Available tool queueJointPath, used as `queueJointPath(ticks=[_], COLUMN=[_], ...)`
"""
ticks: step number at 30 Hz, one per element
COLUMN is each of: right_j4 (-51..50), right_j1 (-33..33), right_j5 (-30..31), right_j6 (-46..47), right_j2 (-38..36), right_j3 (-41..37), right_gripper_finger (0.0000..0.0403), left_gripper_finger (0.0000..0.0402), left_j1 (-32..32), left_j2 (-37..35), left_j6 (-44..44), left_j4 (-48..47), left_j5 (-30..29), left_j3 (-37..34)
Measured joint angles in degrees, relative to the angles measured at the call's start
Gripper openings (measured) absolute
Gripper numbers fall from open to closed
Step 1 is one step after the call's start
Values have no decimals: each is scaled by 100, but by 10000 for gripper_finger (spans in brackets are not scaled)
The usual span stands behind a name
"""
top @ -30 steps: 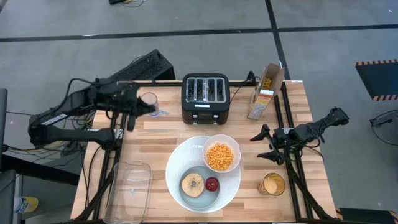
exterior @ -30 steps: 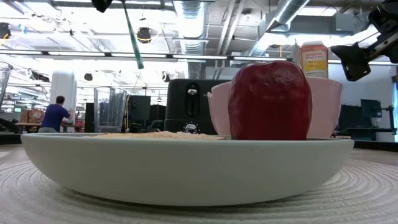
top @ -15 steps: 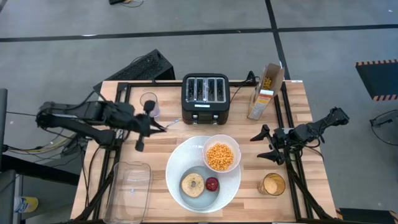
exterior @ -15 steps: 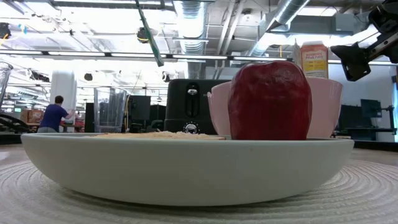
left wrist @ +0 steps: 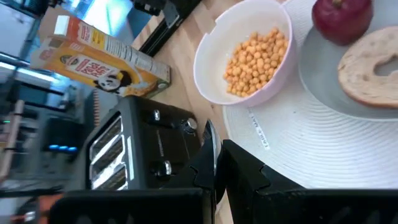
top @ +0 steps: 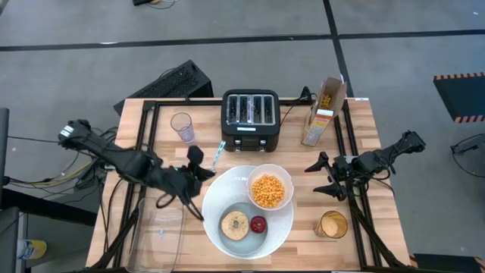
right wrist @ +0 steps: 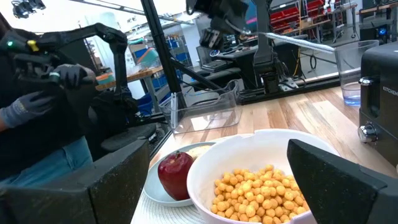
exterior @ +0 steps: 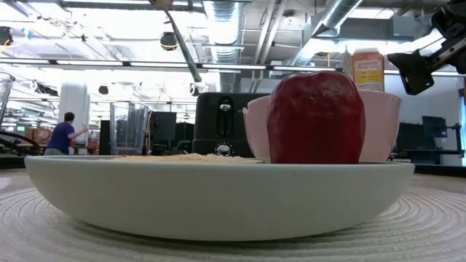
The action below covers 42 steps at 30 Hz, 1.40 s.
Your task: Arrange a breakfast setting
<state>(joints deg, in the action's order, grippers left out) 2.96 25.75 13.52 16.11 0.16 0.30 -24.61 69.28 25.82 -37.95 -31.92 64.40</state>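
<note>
Now, operator, your left gripper (top: 198, 168) swung from glass (top: 182, 127) to plate (top: 218, 227) rim, fingers clamped on spoon (top: 217, 154); likely placing came next. Bagel, apple (top: 259, 224) sat on plate, bowl beside it. Right gripper (top: 321, 176) stayed wide open, empty.

Bright, even overhead light; ceiling strip lights (exterior: 109, 63) glare across the low view's upper half, and the apple (exterior: 316, 116) looms soft, backlit.
</note>
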Motion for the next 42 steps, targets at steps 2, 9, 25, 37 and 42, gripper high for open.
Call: queueJointPath(ticks=[2,9,25,37,42], right_j4=[2,2,1,2,2], right_j1=[1,1,0,0,0], right_j5=[0,0,1,2,2], right_j6=[-1,-1,-1,-1,-1], right_j2=[-2,-1,0,-1,1], right_j3=[-2,-2,-1,-1,-2], right_gripper_finger=[400,400,400,400,400], left_gripper_finger=[6,6,6,6,6], left_j1=[-173,-706,-1403,-1621,-1671], left_j2=[196,716,1822,2405,2450], left_j6=[2,-39,31,487,759], left_j4=[63,167,341,849,1554], left_j5=[-270,-640,-1092,-664,-663], left_j3=[0,0,0,-105,-506])
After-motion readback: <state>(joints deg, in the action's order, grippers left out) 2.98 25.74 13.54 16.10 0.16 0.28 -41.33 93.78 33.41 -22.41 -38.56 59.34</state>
